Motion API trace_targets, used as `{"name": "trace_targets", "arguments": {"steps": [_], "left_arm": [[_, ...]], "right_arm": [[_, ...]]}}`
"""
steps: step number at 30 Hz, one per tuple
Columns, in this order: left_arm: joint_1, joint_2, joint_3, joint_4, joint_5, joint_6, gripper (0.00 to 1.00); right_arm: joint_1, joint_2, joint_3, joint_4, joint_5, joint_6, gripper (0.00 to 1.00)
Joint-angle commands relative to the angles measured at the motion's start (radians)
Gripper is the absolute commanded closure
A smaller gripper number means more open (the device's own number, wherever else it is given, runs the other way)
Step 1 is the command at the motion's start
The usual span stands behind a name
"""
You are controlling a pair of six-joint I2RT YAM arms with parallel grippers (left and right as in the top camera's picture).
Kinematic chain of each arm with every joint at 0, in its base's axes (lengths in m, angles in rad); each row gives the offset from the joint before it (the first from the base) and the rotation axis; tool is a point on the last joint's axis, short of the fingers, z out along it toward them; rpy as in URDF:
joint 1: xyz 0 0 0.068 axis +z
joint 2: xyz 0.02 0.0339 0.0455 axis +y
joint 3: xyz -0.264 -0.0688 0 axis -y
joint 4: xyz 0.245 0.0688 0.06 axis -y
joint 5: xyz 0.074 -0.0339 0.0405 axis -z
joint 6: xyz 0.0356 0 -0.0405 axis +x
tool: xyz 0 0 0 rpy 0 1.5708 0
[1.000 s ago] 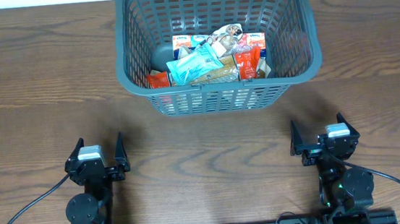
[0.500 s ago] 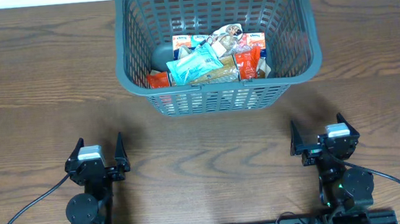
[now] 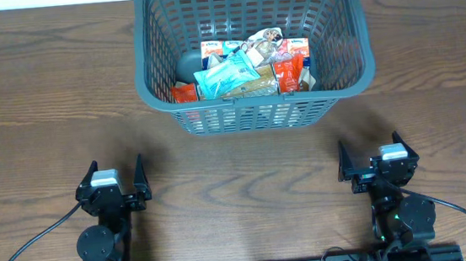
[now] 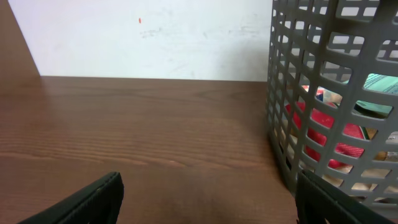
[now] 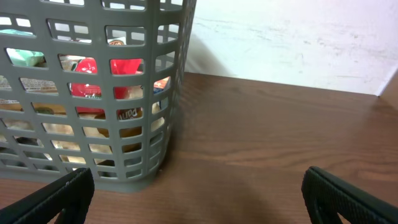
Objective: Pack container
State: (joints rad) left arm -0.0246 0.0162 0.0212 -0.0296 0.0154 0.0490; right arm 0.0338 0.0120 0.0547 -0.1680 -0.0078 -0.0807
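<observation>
The dark grey slotted container [image 3: 155,87] stands at the back middle of the wooden table. Inside lie several snack packets [image 3: 245,70], among them a light blue one, red ones and white ones. Its wall shows at the right in the left wrist view [image 4: 292,112] and at the left in the right wrist view [image 5: 168,74]. My left gripper [image 3: 118,184] is open and empty near the front left, well short of the container; it also shows in the left wrist view [image 4: 208,199]. My right gripper [image 3: 372,159] is open and empty at the front right; it also shows in the right wrist view [image 5: 199,196].
A white wall [image 4: 155,37] runs behind the table's far edge. Bare brown wood [image 3: 245,172] lies between the two grippers and in front of the container.
</observation>
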Motion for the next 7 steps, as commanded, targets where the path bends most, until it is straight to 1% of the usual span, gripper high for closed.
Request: {"name": "trace_targets", "arguments": {"steps": [1,7], "left_arm": [[-0.006,0.003,-0.017,-0.043,-0.027,-0.002,0.19],[-0.006,0.003,-0.017,-0.043,-0.027,-0.002,0.19]], "right_arm": [[-0.008,-0.006,-0.006,-0.003,0.0,-0.003,0.01],[-0.008,-0.006,-0.006,-0.003,0.0,-0.003,0.01]]}}
